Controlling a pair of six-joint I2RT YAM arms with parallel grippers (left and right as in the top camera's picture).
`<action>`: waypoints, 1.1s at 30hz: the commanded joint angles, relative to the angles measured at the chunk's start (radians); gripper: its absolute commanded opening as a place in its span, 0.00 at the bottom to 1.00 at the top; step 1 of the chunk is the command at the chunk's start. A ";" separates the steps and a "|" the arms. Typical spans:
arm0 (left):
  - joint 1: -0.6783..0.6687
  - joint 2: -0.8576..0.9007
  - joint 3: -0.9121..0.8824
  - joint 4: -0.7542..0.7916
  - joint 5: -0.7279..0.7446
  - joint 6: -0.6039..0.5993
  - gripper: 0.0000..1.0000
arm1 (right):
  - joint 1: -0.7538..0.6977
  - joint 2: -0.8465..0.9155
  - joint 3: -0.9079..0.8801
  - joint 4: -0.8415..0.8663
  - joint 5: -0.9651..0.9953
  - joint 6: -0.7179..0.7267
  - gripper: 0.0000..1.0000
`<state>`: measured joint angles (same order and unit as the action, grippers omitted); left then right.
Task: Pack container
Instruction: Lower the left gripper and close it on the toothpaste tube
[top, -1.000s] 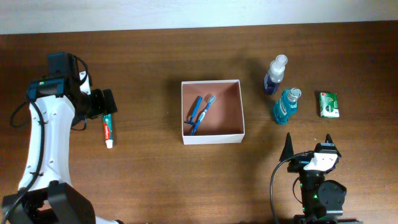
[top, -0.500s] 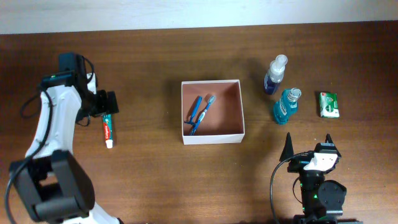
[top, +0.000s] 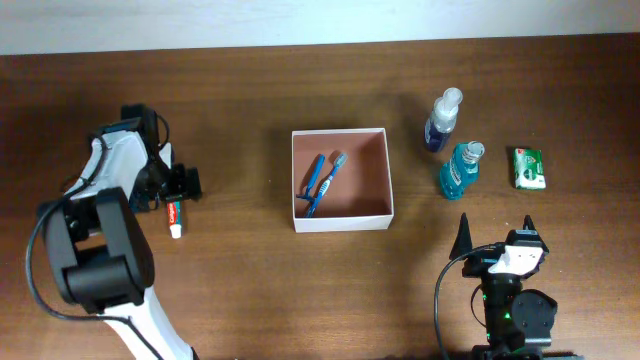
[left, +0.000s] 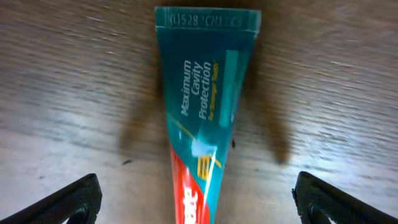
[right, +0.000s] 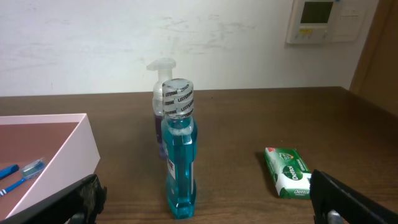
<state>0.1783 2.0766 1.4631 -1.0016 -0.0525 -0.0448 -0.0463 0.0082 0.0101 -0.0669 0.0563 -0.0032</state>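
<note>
— Brown wood is seen across the whole table (top: 250, 290), and a white wall (right: 93, 43) is seen beyond its far edge. Where is the container found?

— The container (top: 342, 223) is set at the middle of the table. It is well apart from the left tool (top: 178, 185), on the side toward the right arm. From the right tool (right: 208, 202) it is seen ahead and to the left. A blue toothbrush and a blue razor are laid side by side inside it.

— How are the tools held?

— Both are spread wide. A toothpaste tube (left: 202, 112) is laid flat on the table between the left tool's fingers (left: 68, 199), and it is touched by neither of them. The crimped end of the tube is under that tool. Nothing is gripped by the right tool, which is held raised by the near edge of the table.

— What is seen in front of the right tool?

— A mouthwash bottle (right: 178, 162) is stood upright straight ahead. A spray bottle (right: 160, 67) is placed just behind it and is partly hidden by it. A green soap packet (right: 287, 172) is laid flat ahead and to the right, apart from both bottles.
</note>
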 joint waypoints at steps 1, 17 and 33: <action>0.008 0.040 -0.006 0.014 0.007 0.015 0.99 | 0.007 -0.003 -0.005 -0.008 0.015 0.004 0.98; 0.008 0.048 -0.007 0.018 0.035 0.012 0.74 | 0.007 -0.003 -0.005 -0.008 0.015 0.004 0.98; 0.008 0.050 -0.027 0.022 0.064 0.012 0.73 | 0.007 -0.003 -0.005 -0.008 0.016 0.004 0.98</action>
<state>0.1791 2.1021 1.4628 -0.9852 -0.0082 -0.0410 -0.0463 0.0086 0.0101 -0.0669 0.0559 -0.0036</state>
